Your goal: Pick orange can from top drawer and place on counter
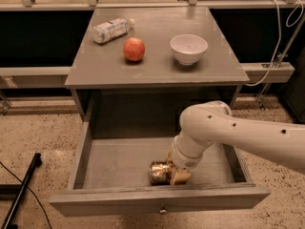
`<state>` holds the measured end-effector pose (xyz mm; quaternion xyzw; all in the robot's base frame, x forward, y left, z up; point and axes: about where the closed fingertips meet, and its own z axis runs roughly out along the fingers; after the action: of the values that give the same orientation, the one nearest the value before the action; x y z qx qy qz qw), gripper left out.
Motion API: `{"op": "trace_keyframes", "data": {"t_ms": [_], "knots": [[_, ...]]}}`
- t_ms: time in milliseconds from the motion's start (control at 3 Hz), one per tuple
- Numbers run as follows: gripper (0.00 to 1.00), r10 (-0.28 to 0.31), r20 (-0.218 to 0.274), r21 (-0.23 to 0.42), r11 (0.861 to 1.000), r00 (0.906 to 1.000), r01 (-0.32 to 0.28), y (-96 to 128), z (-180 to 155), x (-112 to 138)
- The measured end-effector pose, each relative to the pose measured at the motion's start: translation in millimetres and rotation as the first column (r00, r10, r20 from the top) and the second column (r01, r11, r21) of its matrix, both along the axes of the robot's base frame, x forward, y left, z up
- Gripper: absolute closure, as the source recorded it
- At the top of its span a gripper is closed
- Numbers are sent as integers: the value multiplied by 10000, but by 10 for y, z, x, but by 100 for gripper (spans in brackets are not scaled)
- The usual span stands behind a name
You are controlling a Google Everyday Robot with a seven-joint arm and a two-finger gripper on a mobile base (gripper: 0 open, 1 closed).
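The orange can [160, 172] lies on its side on the floor of the open top drawer [114, 161], near the front panel and about midway between the sides. My gripper [174, 168] is down inside the drawer at the can's right end, touching or nearly touching it, and hides part of it. My white arm [228, 132] reaches in from the right. The counter [157, 73] is the grey cabinet top above the drawer.
On the counter stand a red apple [134, 49], a white bowl [188, 48] and a clear plastic bottle [110, 30] lying on its side. The drawer's front panel has a small knob [163, 209]. A black bar [21, 192] lies on the floor at the left.
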<state>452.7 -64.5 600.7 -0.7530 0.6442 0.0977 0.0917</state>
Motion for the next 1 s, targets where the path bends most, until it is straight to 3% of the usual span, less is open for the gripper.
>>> {"op": "trace_keyframes", "data": {"t_ms": [333, 667, 1000], "knots": [[67, 7, -17, 176, 9998, 10000, -6, 31, -22, 3], [78, -108, 481, 751, 9972, 9988, 72, -23, 304, 112], [77, -165, 1430, 1020, 9948, 9896, 18, -164, 847, 306]]}}
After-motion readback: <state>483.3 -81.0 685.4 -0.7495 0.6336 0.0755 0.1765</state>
